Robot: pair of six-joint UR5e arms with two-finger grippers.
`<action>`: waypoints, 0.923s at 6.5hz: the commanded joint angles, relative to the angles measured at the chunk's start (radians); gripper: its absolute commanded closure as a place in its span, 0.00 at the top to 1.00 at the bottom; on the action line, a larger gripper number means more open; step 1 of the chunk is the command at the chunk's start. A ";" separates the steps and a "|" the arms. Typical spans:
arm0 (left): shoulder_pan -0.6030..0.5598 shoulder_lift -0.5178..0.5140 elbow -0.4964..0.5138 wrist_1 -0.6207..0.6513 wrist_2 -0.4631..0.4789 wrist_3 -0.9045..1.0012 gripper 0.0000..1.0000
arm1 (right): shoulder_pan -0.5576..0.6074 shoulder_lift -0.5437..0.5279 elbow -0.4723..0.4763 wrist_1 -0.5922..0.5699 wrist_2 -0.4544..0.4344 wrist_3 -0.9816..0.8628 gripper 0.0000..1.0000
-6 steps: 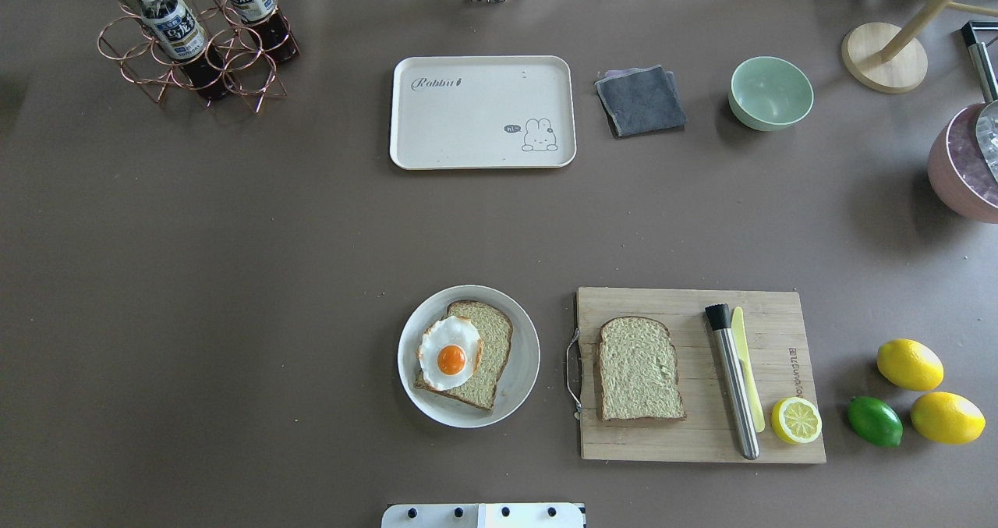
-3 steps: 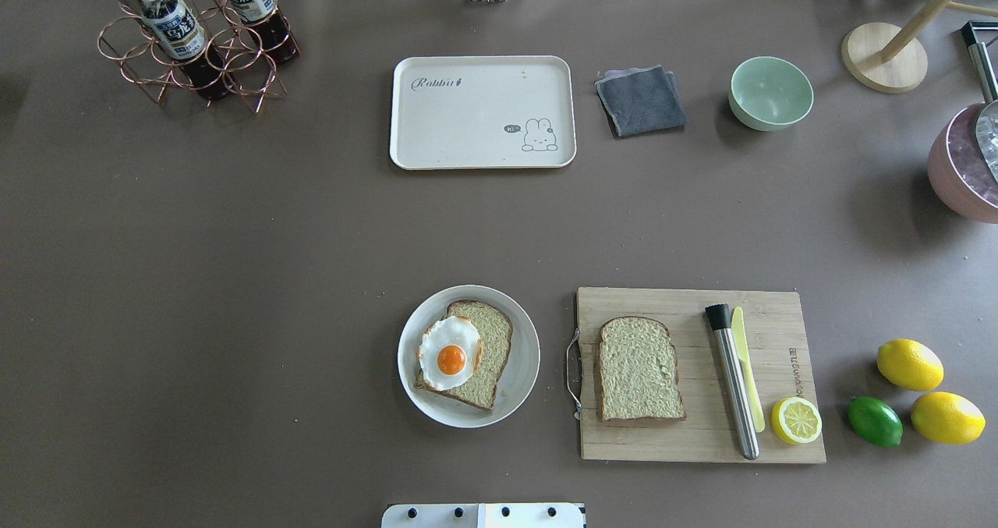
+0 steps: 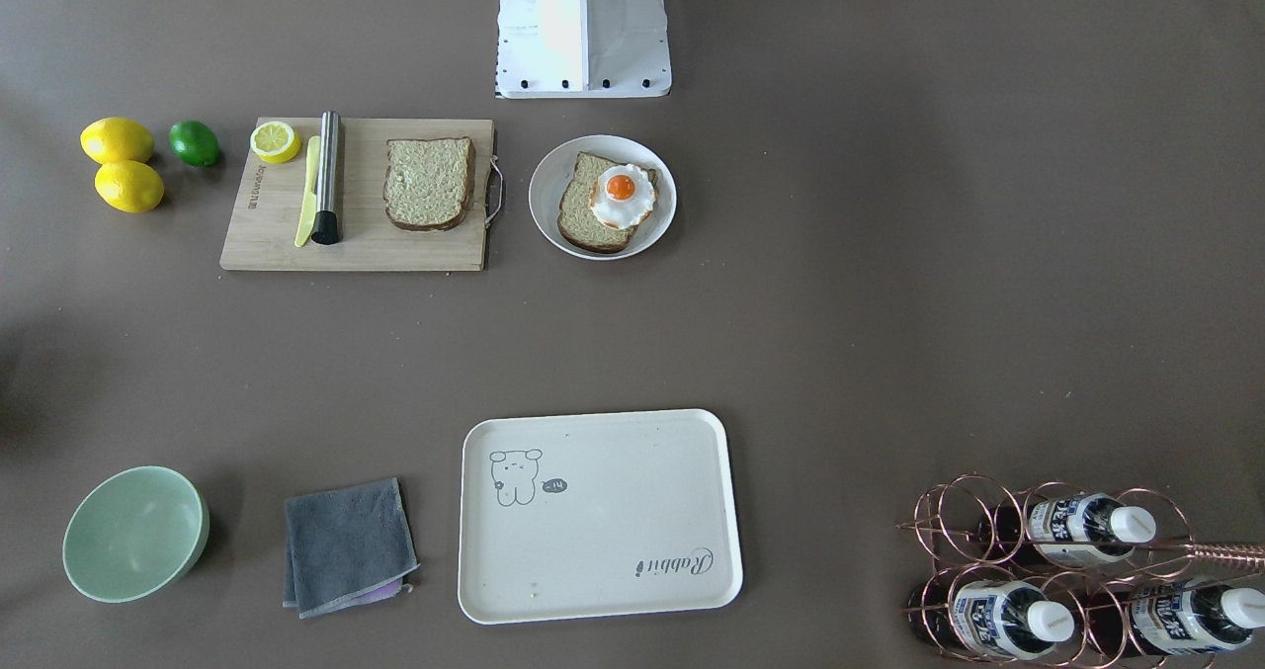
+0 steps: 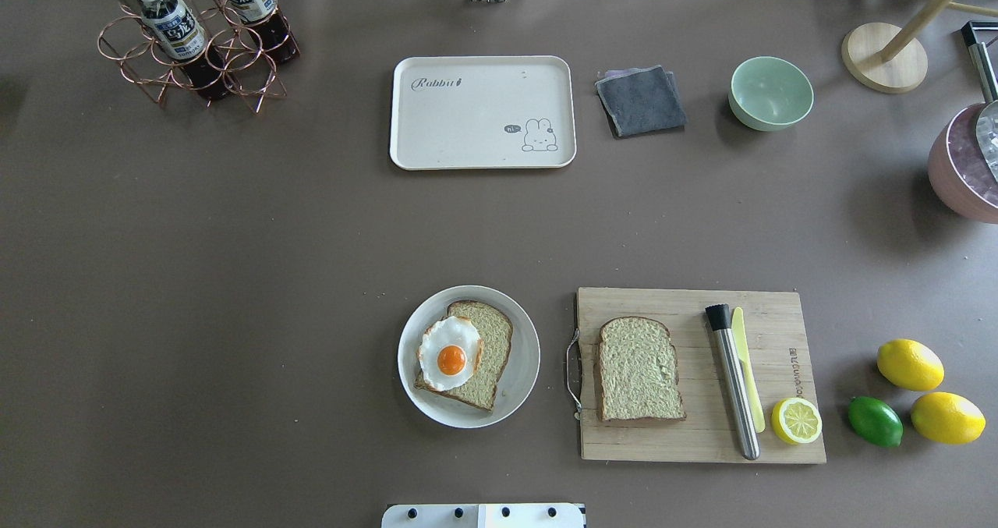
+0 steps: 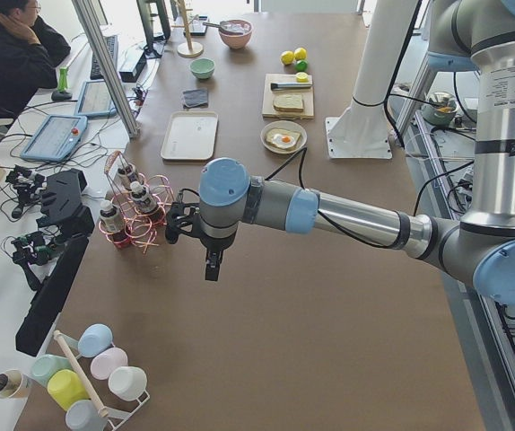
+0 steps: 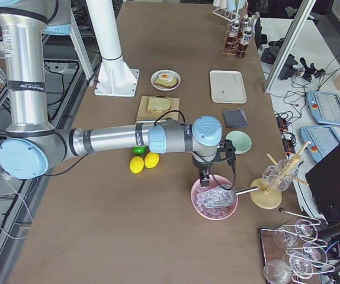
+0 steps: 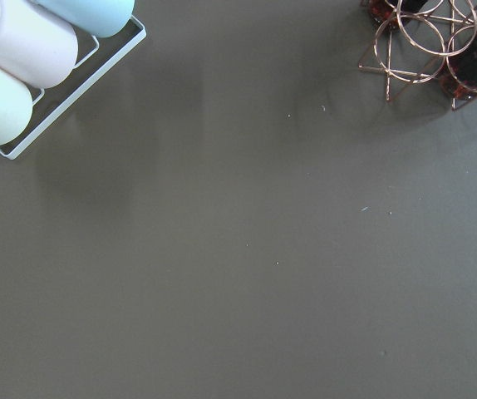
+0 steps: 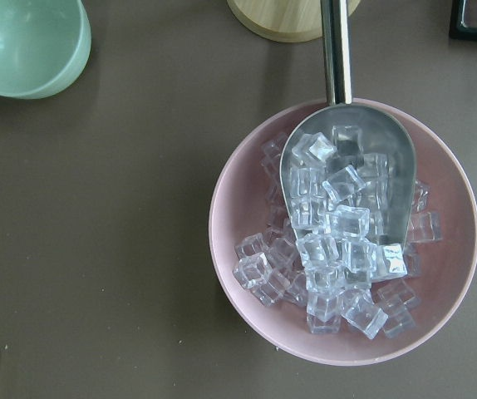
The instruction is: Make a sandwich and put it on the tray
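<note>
Egg (image 4: 451,354) laid on bread slice (image 4: 493,349), on white plate (image 4: 528,372); second slice (image 4: 639,368) laid on cutting board (image 4: 686,441); tray (image 4: 468,118) set well apart; left gripper (image 5: 211,269), right gripper (image 6: 204,181): spread or pressed cannot be told

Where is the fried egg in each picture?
Front-facing: fried egg, upper middle.
Overhead: lower middle.
Exterior left: far end, top middle.
Exterior right: far end, top middle.
Left wrist: not in it.
Right wrist: not in it.
Landmark: the round white plate under it, beside the wooden board.
</note>
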 commanded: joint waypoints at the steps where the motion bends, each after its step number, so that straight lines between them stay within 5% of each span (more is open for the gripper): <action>1: 0.161 -0.166 -0.028 -0.003 0.002 -0.240 0.98 | -0.102 0.133 0.029 0.001 0.003 0.146 1.00; 4: 0.462 -0.331 -0.068 -0.241 0.115 -0.845 0.98 | -0.195 0.156 0.139 0.059 0.086 0.332 1.00; 6: 0.573 -0.361 -0.124 -0.280 0.137 -0.991 0.98 | -0.312 0.137 0.126 0.390 0.062 0.735 1.00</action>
